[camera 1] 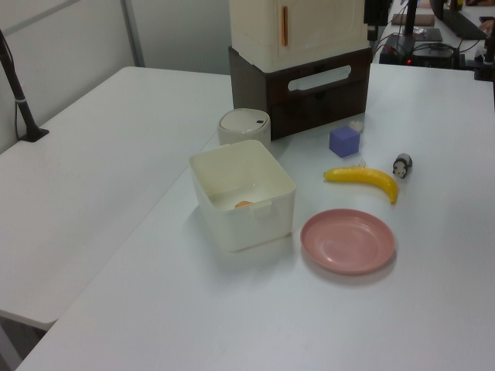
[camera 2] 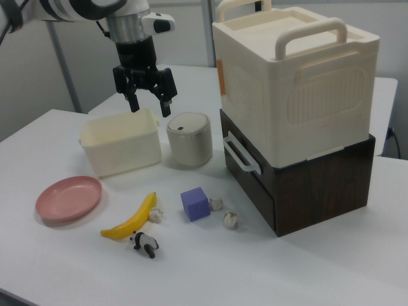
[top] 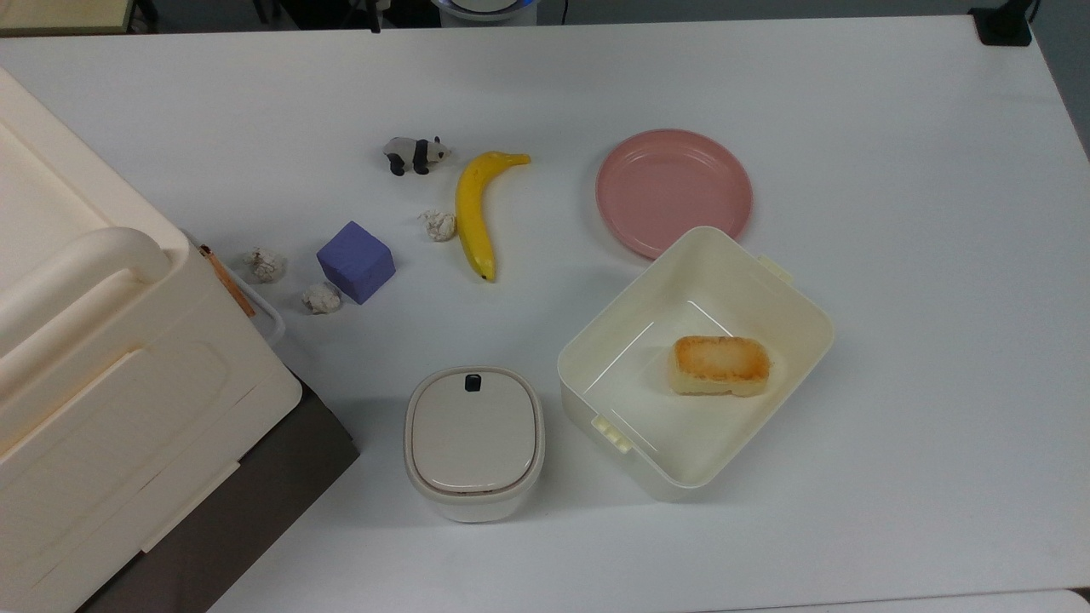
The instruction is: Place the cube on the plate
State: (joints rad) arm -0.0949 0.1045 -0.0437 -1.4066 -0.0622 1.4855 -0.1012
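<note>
The blue-violet cube point(top: 356, 260) rests on the white table, left of the banana in the top view; it also shows in the left view point(camera 1: 344, 141) and the right view point(camera 2: 195, 203). The pink plate point(top: 674, 191) lies bare on the table, far from the cube, touching nothing; it shows too in the left view point(camera 1: 348, 240) and the right view point(camera 2: 69, 197). My gripper point(camera 2: 150, 107) hangs open and holds nothing, high in the air, in line with the cream container and the lidded bin in the right view, well away from the cube.
A banana point(top: 473, 213) and a toy panda point(top: 415, 154) lie between cube and plate. Crumpled paper balls point(top: 266, 265) surround the cube. An open cream container point(top: 792, 298) holds a bread piece point(top: 721, 364). A lidded bin point(top: 473, 432) and a tall cream box point(top: 85, 340) stand nearby.
</note>
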